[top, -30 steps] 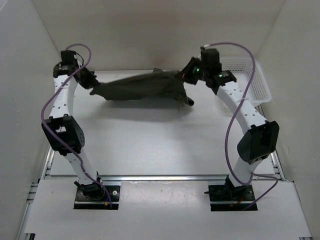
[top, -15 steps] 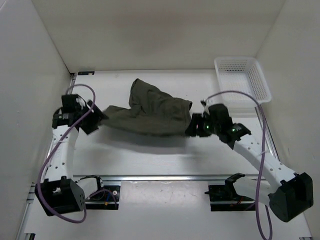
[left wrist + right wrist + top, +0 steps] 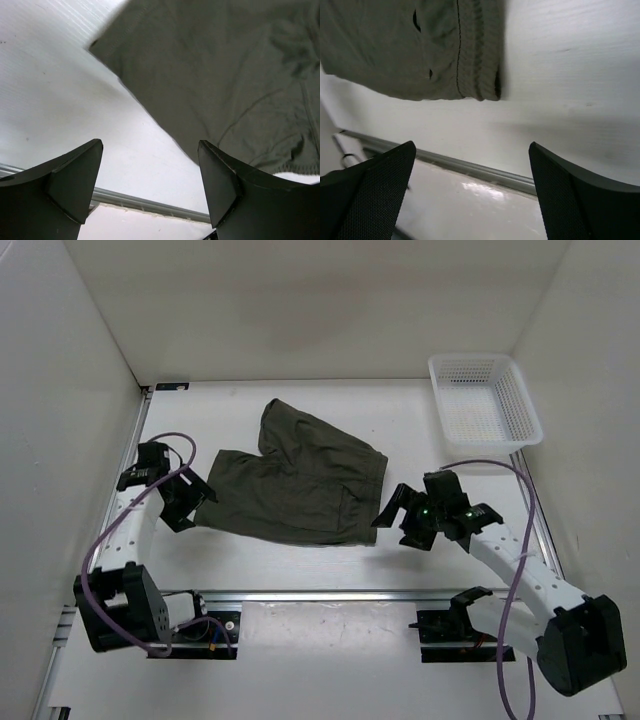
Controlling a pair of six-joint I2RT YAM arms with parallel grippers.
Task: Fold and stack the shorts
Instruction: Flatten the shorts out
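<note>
While both arms crouch low over the bench, the shorts (image 3: 300,480) lie spread across its middle, lengthwise between them. One leg is angled off toward the far edge. The other runs out flat toward the left edge.

The left gripper (image 3: 150,145) sits just off the hem corner of that flat leg. Its jaws are parted and nothing is between them; from its wrist camera the cloth lies just ahead of the fingers (image 3: 75,175), not touching them. The right gripper (image 3: 471,146) faces the ribbed waistband end from the near right. It too is wide apart and grasps nothing, with bare bench between its fingertips and the band.

My guess is that the two ends were chosen so the garment could be drawn out straight and laid down smooth, which would explain why it rests so flat with only light creasing near the waistband. No fold shows yet, so the task looks to be at its start.

The white mesh basket (image 3: 530,420) waits at the far right corner, well apart from the cloth, likely where the folded bundle belongs.
</note>
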